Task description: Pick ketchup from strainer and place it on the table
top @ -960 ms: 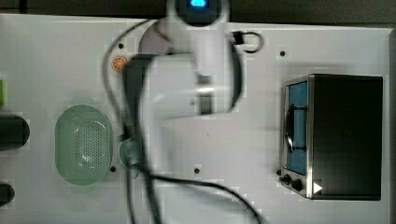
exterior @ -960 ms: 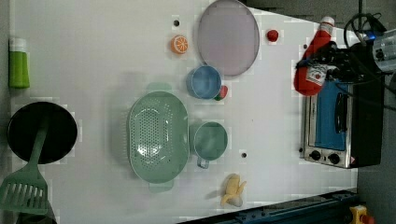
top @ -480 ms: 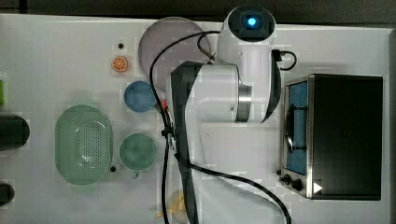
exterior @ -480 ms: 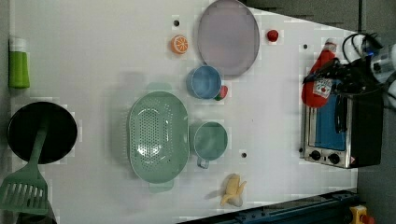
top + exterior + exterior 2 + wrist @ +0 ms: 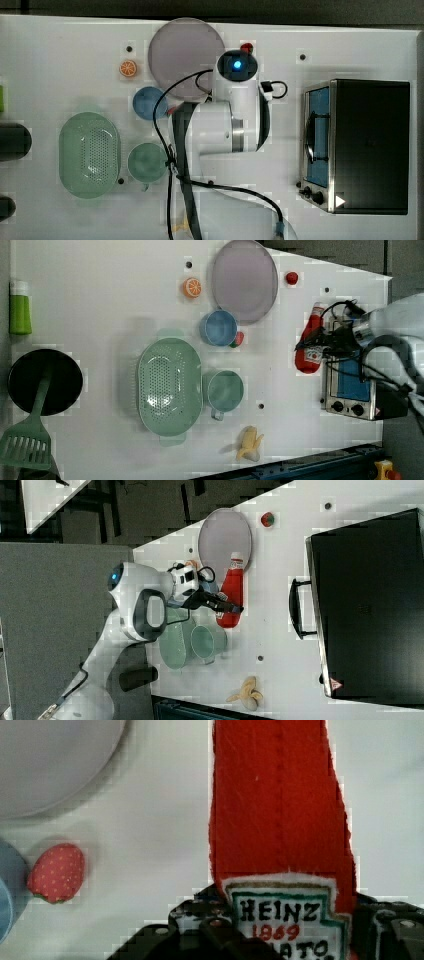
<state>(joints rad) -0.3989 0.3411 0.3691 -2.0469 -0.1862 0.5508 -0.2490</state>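
Note:
The ketchup, a red bottle with a white cap, hangs sideways in my gripper, which is shut on its labelled lower body. In the right view the ketchup lies over the white table, its cap overlapping the plate, with my gripper across the label. The wrist view has the ketchup between my black fingers. I cannot tell whether it touches the table. The pale green strainer stands far off, at the top view's left, with nothing in it; it is also the strainer.
A grey plate, a blue cup and a green cup stand between strainer and arm. A strawberry lies near the blue cup. A toaster oven fills the top view's right. A banana, orange slice and black pan lie around.
The arm has swung round with the ketchup held. In the left view the bottle has moved left and down, off the toaster oven's corner and out over the white table.

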